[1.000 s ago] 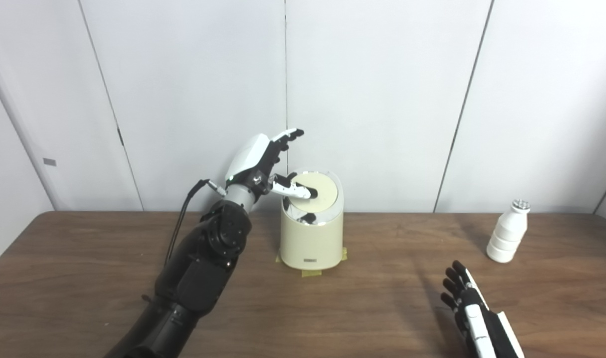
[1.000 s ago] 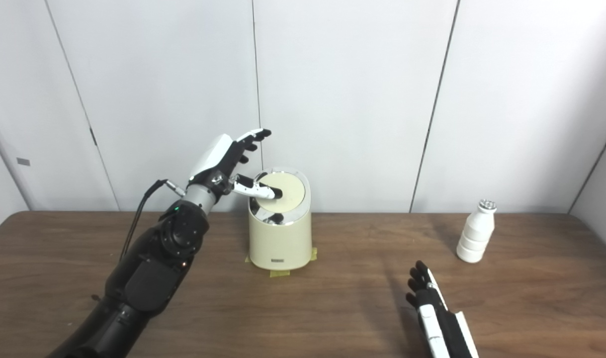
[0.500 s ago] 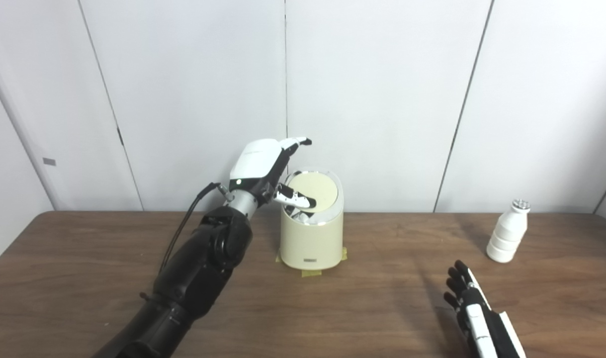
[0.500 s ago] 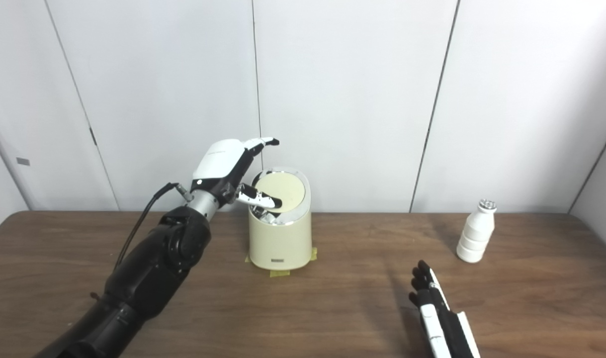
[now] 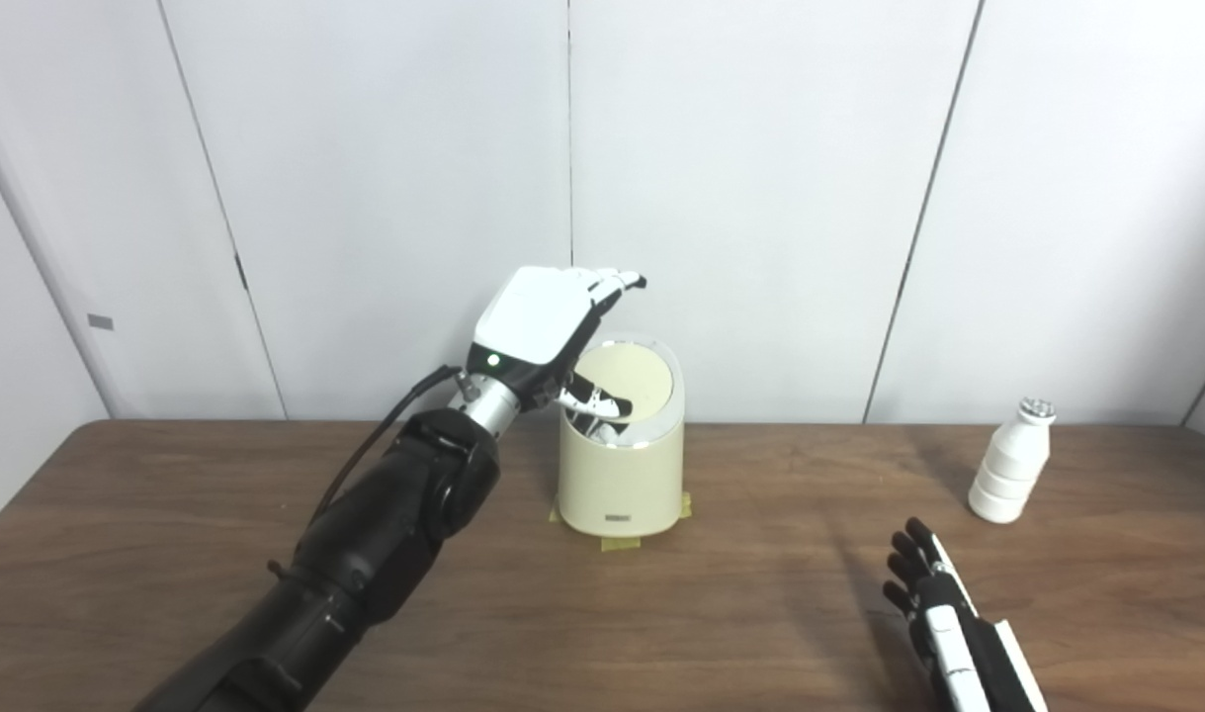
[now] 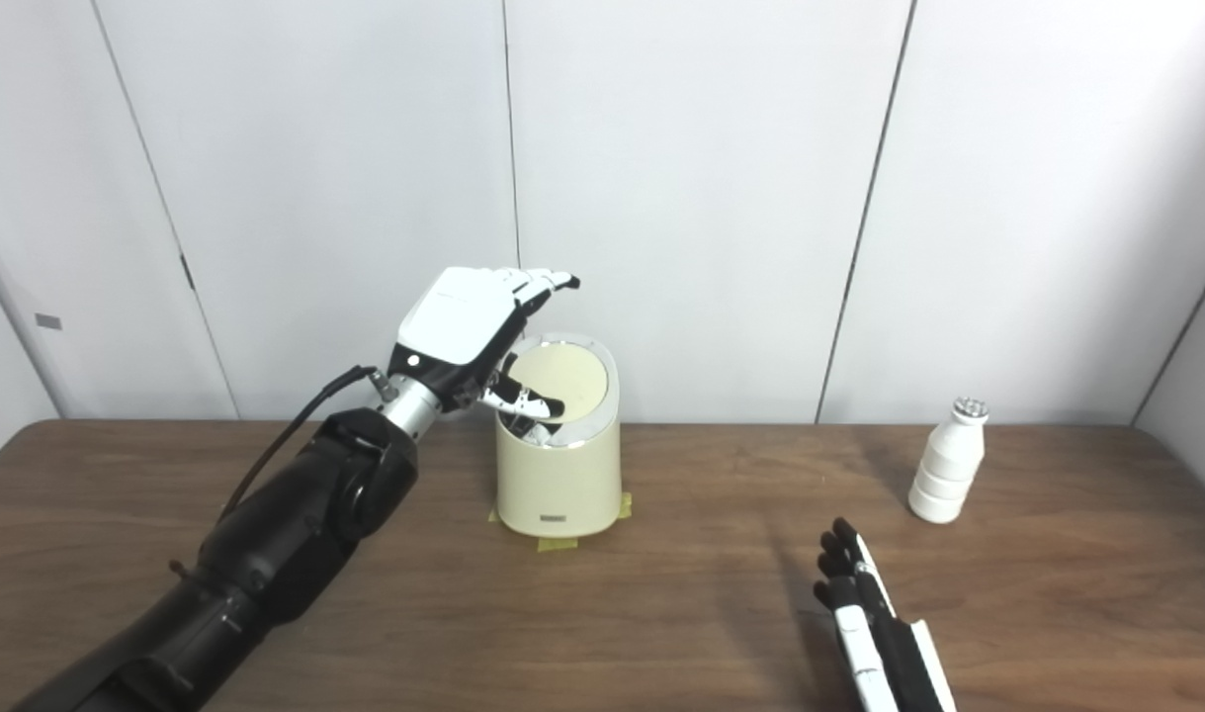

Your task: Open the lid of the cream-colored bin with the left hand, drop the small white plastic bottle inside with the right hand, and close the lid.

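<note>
Under the outstretched fingers [image 5: 617, 284] of the left hand [image 5: 538, 326] stands the cream-colored bin [image 5: 621, 440], on the far middle of the brown wooden table [image 5: 167, 554], close to the white panelled wall [image 5: 760, 178]. The hand hovers palm down over the bin's near-left rim, its white back turned up. Its fingers reach flat and spread past the rim toward the wall, gripping nothing, while the thumb [image 5: 592, 401] points down and inward, its dark tip at the near edge of the round lid [image 5: 630, 380]. Whether the thumb actually presses the lid or just hangs above it cannot be told. The lid sits tilted, its far side higher, inside a shiny silver ring. Beneath the bin, strips of yellow tape [image 5: 617, 542] stick out at its base on the tabletop.

Well off to the right of those fingers, the small white plastic bottle [image 5: 1009, 461] stands upright on the table near the far right corner, its silvery cap on top. Nothing touches it.

The right hand [image 5: 943, 618] is held at the near right edge, in the air well above the wood, fingers straight and slightly parted, holding nothing. Its black fingertips point away toward the wall, with the bottle beyond and to the right of them, clearly apart.
</note>
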`<state>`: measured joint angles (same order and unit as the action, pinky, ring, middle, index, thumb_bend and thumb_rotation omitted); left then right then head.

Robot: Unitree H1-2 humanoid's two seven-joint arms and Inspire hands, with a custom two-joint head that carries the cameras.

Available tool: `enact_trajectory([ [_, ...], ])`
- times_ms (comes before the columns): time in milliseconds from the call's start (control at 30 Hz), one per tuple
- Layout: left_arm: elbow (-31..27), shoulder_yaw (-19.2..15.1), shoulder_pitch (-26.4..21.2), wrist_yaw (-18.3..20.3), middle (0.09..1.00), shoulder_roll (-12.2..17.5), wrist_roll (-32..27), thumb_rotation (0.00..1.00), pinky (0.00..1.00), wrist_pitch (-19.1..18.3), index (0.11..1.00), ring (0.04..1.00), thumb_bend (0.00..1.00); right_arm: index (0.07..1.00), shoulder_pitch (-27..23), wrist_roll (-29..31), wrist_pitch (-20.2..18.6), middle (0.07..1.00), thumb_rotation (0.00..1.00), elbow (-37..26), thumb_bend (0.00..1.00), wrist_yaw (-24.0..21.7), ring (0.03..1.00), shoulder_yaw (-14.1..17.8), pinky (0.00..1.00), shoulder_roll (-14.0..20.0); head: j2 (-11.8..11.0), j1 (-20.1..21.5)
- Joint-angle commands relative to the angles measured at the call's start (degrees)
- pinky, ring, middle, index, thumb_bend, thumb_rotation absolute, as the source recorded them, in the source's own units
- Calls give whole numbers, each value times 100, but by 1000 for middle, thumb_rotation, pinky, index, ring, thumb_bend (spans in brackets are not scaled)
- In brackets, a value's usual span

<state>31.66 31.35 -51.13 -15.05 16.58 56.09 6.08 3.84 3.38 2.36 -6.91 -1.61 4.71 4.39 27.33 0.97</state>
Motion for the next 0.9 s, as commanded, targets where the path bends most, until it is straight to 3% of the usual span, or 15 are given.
enact_trajectory([
  [0,37,113,-294,130,854,108,209,68,808,61,902,824,996,966,76,38,204,960,891,126,521,31,958,13,928,-61,25,-6],
  [133,-13,251,-309,257,869,143,326,78,865,99,917,858,1000,972,68,49,214,963,900,155,516,32,961,19,939,-64,27,-7],
  [367,-322,80,-204,393,847,91,190,98,831,82,893,840,1000,963,64,53,233,958,887,154,546,47,959,27,929,-63,58,-16],
  [500,-662,-312,-77,634,824,-67,-193,104,770,-110,857,812,997,967,72,55,191,959,890,138,539,51,956,19,928,-60,71,-9],
  [633,-1334,-750,73,1120,811,-162,-654,119,676,-390,840,784,925,969,87,8,182,959,899,130,538,63,958,-2,929,-47,84,6],
  [867,-2106,-1455,338,1187,782,-291,-1279,58,636,-510,777,752,834,969,95,5,127,958,907,66,518,64,955,-1,925,-39,111,18],
])
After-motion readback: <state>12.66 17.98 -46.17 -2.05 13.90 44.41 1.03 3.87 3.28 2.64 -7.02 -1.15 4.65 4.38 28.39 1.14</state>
